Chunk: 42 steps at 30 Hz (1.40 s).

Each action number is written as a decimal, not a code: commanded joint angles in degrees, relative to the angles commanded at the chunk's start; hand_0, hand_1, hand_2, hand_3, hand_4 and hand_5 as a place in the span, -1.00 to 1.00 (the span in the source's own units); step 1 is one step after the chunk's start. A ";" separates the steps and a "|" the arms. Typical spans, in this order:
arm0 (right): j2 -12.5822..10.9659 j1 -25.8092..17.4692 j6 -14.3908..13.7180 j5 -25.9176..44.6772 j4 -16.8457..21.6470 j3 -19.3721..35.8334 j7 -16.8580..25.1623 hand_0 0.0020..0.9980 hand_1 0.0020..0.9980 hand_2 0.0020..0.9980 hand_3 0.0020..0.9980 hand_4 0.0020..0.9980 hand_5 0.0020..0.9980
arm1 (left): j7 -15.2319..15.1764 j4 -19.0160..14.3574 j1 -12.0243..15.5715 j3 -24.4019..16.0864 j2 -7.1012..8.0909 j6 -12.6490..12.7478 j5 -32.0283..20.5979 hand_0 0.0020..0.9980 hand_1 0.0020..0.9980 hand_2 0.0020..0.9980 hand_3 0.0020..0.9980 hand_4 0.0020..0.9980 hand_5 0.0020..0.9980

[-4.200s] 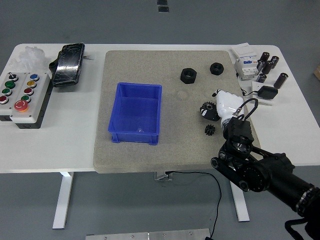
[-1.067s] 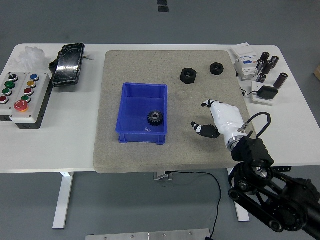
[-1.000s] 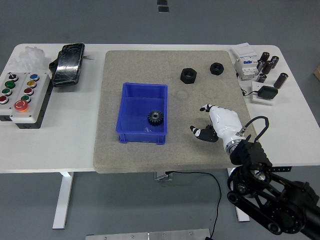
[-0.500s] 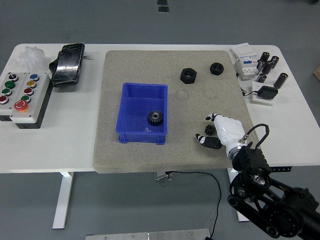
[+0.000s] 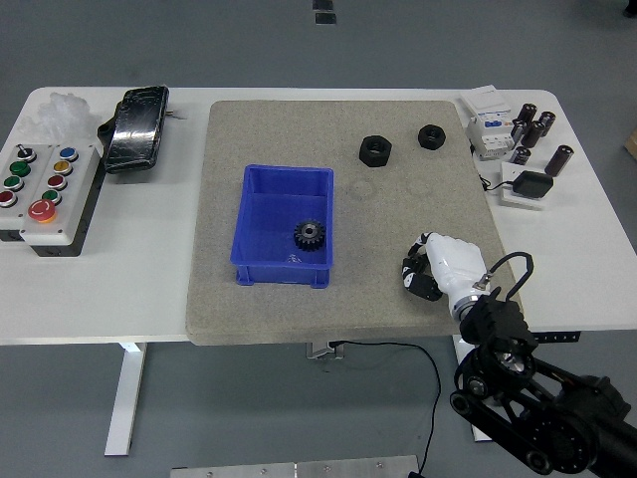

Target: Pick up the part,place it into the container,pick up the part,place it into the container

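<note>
A blue container (image 5: 283, 273) stands on the beige mat (image 5: 289, 129), left of centre, with one black gear (image 5: 310, 236) inside it. My right hand (image 5: 417, 272), white with black fingertips, is down on the mat near its front right corner. Its fingers are curled around a small black gear, which is mostly hidden under them. The black right arm (image 5: 528, 398) comes in from the lower right. The left arm is out of view.
Two black nuts (image 5: 375, 150) (image 5: 431, 134) lie at the mat's far right. A button box (image 5: 40, 194), a black pouch (image 5: 134, 127) and a white wad (image 5: 60, 108) are at the left. Electrical parts (image 5: 493, 129), capacitors (image 5: 532, 129) and a black square (image 5: 528, 185) are at the right.
Since the oldest frame a large gear went from the mat into the container, which shifted slightly right. In the last second my right hand stayed nearly in place and curled its fingers over the small gear.
</note>
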 joint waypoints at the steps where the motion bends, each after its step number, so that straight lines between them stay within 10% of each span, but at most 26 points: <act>1: -0.02 0.05 -0.06 -0.12 0.00 -0.05 0.00 -0.20 0.05 -0.37 -0.09 -0.60 -0.86 | 0.00 0.00 0.00 0.00 0.00 0.00 0.00 0.24 0.04 0.08 0.25 0.17 -0.15; 12: 0.88 7.45 -1.69 -0.74 -0.57 -6.39 0.00 -0.18 0.05 -0.38 -0.09 -0.70 -0.97 | 0.12 0.00 -0.07 0.28 0.00 0.07 -0.42 0.23 0.04 0.08 0.25 0.16 -0.15; 24: 10.25 23.31 -4.12 -2.61 -7.44 -18.71 0.00 -0.14 0.02 -0.39 -0.11 -0.75 -0.99 | 0.56 0.00 -0.54 0.67 0.00 0.02 -0.65 0.23 0.04 0.08 0.25 0.17 -0.14; 25: 10.85 24.31 -4.51 -2.33 -7.98 -19.56 0.00 -0.09 0.10 -0.09 0.03 -0.25 -1.00 | 0.66 0.00 -0.48 0.57 0.01 0.06 -0.62 0.23 0.04 0.09 0.26 0.19 -0.12; 30: 12.90 26.35 -4.85 -1.21 -10.07 -22.12 0.00 -0.09 0.10 -0.09 0.03 -0.25 -1.00 | 1.09 0.00 -0.46 -0.15 0.06 0.20 0.00 0.23 0.04 0.09 0.26 0.19 -0.12; 31: 13.14 26.43 -4.46 -0.83 -10.47 -22.33 0.00 -0.11 0.27 0.28 0.33 -0.14 -0.55 | 1.07 0.00 -0.52 -0.14 0.08 0.20 -0.01 0.23 0.04 0.09 0.26 0.19 -0.11; 36: 13.43 26.04 -3.21 0.55 -11.72 -22.38 0.00 -0.11 0.27 0.28 0.33 -0.14 -0.55 | 0.84 0.00 -0.74 0.13 0.09 0.10 -0.17 0.23 0.04 0.09 0.26 0.19 -0.11; 37: 13.44 25.94 -3.19 0.50 -11.72 -22.25 0.00 -0.04 0.35 0.46 0.44 0.38 -0.27 | 0.87 0.00 -0.73 0.10 0.06 0.09 -0.11 0.23 0.04 0.09 0.26 0.19 -0.10; 42: 13.42 25.57 -3.38 0.16 -11.59 -21.35 0.00 -0.04 0.35 0.46 0.44 0.38 -0.27 | 0.92 0.00 -0.65 -0.05 0.02 0.07 0.05 0.23 0.04 0.09 0.26 0.19 -0.10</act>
